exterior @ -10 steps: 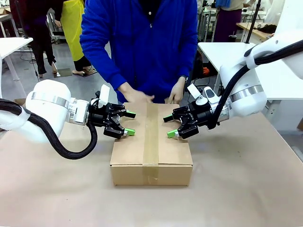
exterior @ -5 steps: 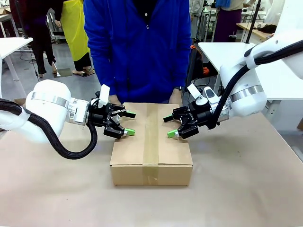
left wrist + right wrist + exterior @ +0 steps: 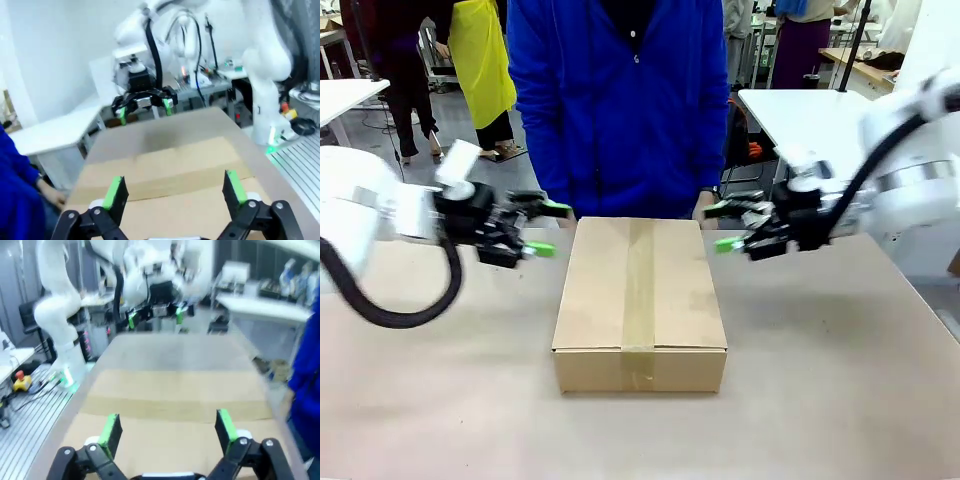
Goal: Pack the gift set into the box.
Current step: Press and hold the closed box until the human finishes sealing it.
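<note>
Tan worktop [image 3: 470,400], white tables [image 3: 800,125] behind. Box [image 3: 638,285] centred on it, flaps down, tape [image 3: 639,300] along the top; position unchanged. Left gripper [image 3: 548,230], earlier over the box's top, now off its left side, fingers spread. Right gripper [image 3: 717,225] likewise drawn off its right side, spread. Beyond the box: person in blue [image 3: 615,110], hands [image 3: 704,208] near its far corners.

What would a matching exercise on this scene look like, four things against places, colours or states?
1. cardboard box
2. packing tape
3. left gripper
4. person's jacket

A. blue
B. open, beside the box
C. running along the box's top seam
D. closed, on the table

Pairs: 1-D, 2-C, 3-B, 4-A
</note>
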`<action>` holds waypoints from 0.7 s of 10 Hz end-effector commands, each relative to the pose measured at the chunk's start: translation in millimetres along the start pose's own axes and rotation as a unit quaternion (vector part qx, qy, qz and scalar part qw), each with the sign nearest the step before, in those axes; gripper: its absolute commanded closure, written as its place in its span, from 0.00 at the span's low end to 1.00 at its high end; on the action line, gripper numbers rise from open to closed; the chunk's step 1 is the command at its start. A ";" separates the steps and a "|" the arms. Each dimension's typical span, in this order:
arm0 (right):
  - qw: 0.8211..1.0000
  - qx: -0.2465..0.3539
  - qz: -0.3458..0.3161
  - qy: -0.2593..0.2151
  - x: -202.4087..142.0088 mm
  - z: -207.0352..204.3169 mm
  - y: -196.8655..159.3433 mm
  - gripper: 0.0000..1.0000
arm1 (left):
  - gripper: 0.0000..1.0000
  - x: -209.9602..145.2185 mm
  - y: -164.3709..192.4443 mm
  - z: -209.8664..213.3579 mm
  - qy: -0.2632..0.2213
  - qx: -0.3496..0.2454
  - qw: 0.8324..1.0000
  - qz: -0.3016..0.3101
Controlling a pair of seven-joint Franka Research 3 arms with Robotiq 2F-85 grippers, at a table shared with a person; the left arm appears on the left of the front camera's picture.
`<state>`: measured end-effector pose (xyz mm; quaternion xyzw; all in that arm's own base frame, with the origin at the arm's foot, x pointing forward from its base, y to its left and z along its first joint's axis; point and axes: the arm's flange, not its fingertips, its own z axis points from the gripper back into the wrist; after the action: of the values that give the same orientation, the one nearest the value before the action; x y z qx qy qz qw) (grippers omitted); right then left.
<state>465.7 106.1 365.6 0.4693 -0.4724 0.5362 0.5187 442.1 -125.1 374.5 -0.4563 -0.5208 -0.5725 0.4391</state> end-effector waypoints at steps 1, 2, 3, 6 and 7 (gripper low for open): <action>0.992 -0.087 0.047 -0.082 -9.1 65.0 41.1 0.00 | 0.00 2.7 -27.3 64.5 -0.007 0.102 0.995 0.003; 0.980 -0.150 0.051 -0.120 -22.8 97.0 57.3 0.00 | 0.00 -7.3 -37.6 94.7 -0.022 0.165 0.986 0.014; 0.973 -0.194 0.042 -0.119 -34.9 109.0 63.1 0.00 | 0.00 -17.9 -39.9 111.5 -0.033 0.198 0.979 0.025; 0.982 -0.153 0.025 -0.105 -17.8 114.2 55.7 0.00 | 0.00 -5.6 -38.4 115.5 -0.014 0.154 0.988 0.023; 0.982 -0.153 0.025 -0.105 -17.8 114.2 55.7 0.00 | 0.00 -5.6 -38.4 115.5 -0.014 0.154 0.988 0.023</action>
<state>408.1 -12.5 350.1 0.4137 -0.6204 0.4111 0.5244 415.6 -5.2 358.6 -0.3991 -0.6016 -0.4551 0.5212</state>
